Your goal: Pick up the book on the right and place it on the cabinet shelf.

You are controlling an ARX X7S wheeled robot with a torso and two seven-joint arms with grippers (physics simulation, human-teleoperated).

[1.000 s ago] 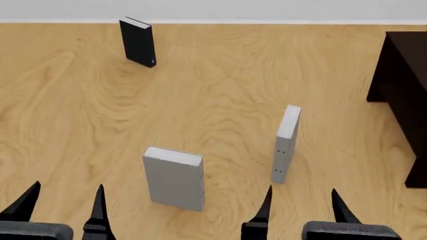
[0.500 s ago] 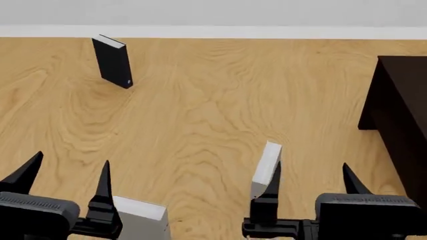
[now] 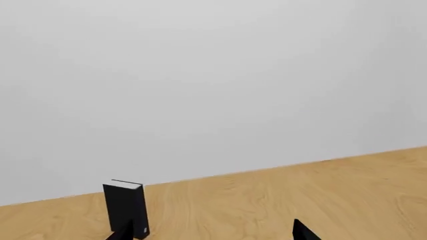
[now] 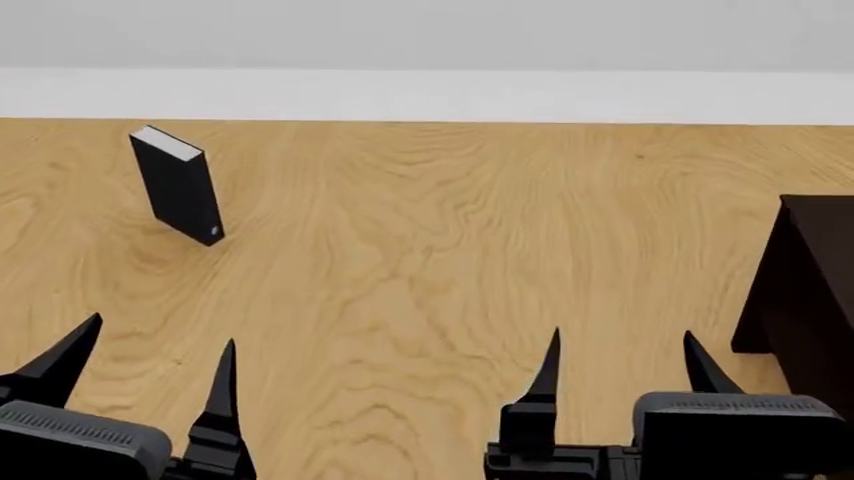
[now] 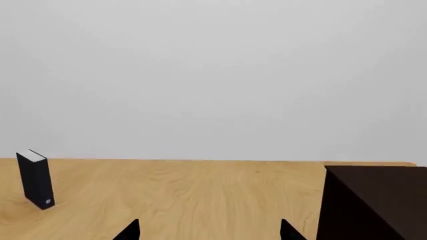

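At the right edge of the wooden floor (image 4: 441, 260), in the head view, stands the dark brown, almost black cabinet (image 4: 807, 290). Only its far left corner and part of one flat side show, and the rest is cut off by the frame. None of its boards carries anything that can be seen. The right wrist view shows the same cabinet (image 5: 380, 205) as a boxy dark mass resting on the floor. The light-grey book of the task appears in none of the three views, so its place cannot be told

Just beside the cabinet, at the near edge of the floor, the right gripper (image 4: 622, 335) has its two black pointed fingers spread wide, with only bare wood between them. The left gripper (image 4: 160, 333), toward the near left corner, is spread the same way and grasps nothing. Each wrist view catches only the dark tips of its own fingers

Well apart from both, toward the far left corner, a black book (image 4: 178, 186) stands upright on end with whitish page edges at its top. Behind it a white skirting (image 4: 427, 95) runs along the far edge under a pale grey wall (image 4: 427, 30)
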